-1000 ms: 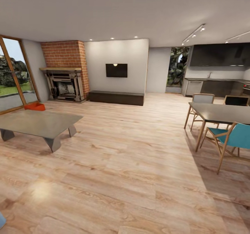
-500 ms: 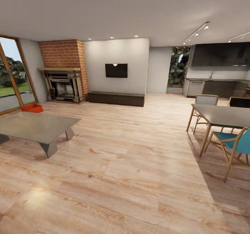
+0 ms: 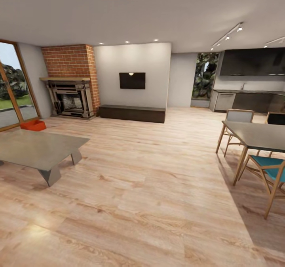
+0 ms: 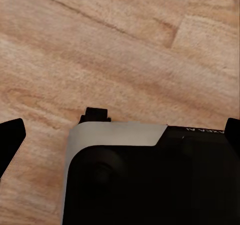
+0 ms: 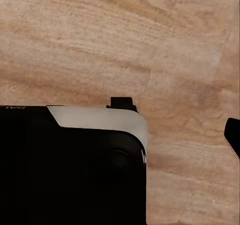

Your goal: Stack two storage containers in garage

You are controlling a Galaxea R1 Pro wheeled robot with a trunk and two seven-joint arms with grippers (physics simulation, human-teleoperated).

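I am in the living room, on its light wood-plank floor [image 3: 150,187]. One red-orange storage container [image 3: 33,125] sits on that floor at the far left, beyond the low grey coffee table [image 3: 37,148] and near the glass door. It is partly hidden by the table's far edge. My left gripper [image 4: 120,135] hangs over the planks, open and empty, with a dark fingertip [image 4: 10,140] at each side edge of its wrist view. One fingertip [image 5: 233,135] of my right gripper [image 5: 120,135] shows far out to the side, so it is open with nothing in it.
A brick fireplace [image 3: 71,84] and a dark low bench [image 3: 132,113] under a wall TV line the far wall. A dining table [image 3: 257,134] with wood chairs, one teal [image 3: 269,172], stands at the right. Wide plank floor lies between. My own dark base [image 4: 150,185] sits under both wrists.
The whole head view has shifted as I roll forward: the coffee table and container slide toward the left edge, the dining set toward the right. Nothing in the room has moved.
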